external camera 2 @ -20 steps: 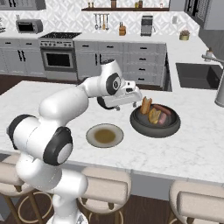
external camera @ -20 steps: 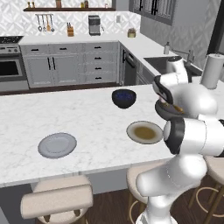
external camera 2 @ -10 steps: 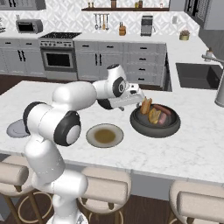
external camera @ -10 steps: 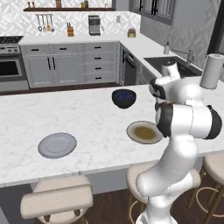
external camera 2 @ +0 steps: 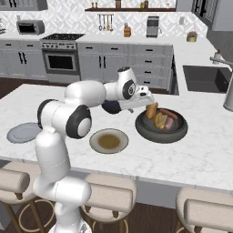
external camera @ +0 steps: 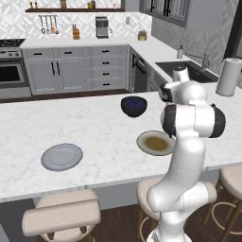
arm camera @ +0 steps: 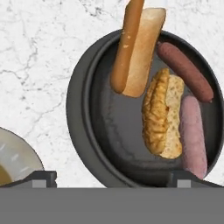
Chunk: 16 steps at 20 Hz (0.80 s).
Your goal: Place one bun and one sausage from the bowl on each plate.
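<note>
hand view looks straight down into the wide dark bowl (arm camera: 87,144) holding the food: one bun (arm camera: 162,114) lies in the middle, a second bun (arm camera: 142,50) leans over the far rim, and two sausages (arm camera: 194,135) lie along the right side. we judge the buns light and soft, easily crushed, so a gentle hold across the middle bun's width suits; the sausages look smooth and likely to slip. the end effector (external camera 2: 139,101) hangs above the bowl's left edge, its finger tips (arm camera: 41,177) set well apart and holding nothing. since a second ago the arm has swung closer over the bowl. the cream-rimmed plate (external camera 2: 109,140) and grey plate (external camera 2: 22,132) sit bare on the bench (external camera 2: 200,154).
</note>
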Tool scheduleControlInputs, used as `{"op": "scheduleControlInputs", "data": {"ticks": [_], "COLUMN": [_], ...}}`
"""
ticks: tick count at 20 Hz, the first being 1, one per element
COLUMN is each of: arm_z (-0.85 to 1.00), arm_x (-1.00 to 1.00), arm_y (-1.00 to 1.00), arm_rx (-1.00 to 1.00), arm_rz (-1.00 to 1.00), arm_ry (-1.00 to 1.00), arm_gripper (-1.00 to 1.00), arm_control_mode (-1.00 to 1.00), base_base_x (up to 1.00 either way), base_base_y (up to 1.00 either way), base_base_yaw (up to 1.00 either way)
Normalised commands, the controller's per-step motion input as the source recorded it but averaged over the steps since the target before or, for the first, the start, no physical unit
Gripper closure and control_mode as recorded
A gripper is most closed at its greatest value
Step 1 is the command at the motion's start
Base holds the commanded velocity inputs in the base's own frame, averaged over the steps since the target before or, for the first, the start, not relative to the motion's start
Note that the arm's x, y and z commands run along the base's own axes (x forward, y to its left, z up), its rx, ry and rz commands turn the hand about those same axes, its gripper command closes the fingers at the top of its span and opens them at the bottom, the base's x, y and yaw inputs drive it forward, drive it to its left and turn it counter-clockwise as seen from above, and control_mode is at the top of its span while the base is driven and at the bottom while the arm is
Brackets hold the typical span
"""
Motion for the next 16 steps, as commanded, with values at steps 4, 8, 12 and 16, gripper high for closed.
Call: {"op": "scheduleControlInputs", "data": {"ticks": [4, 8, 12, 16], "arm_z": [-0.30, -0.31, -0.13, -0.11], "arm_x": [0.34, 0.41, 0.53, 0.52], "arm_y": [-0.27, -0.09, 0.01, 0.00], "arm_rx": [0.02, 0.00, 0.00, 0.00], "arm_rz": [0.00, 0.00, 0.00, 0.00], "arm_ry": [0.00, 0.00, 0.01, 0.02], "arm_gripper": [-1.00, -1.00, -1.00, -1.00], "arm_control_mode": [-1.00, -1.00, -1.00, -1.00], "base_base_x": [0.00, 0.00, 0.00, 0.00], "base_base_y": [0.00, 0.00, 0.00, 0.00], "base_base_yaw": [0.00, 0.00, 0.00, 0.00]}}
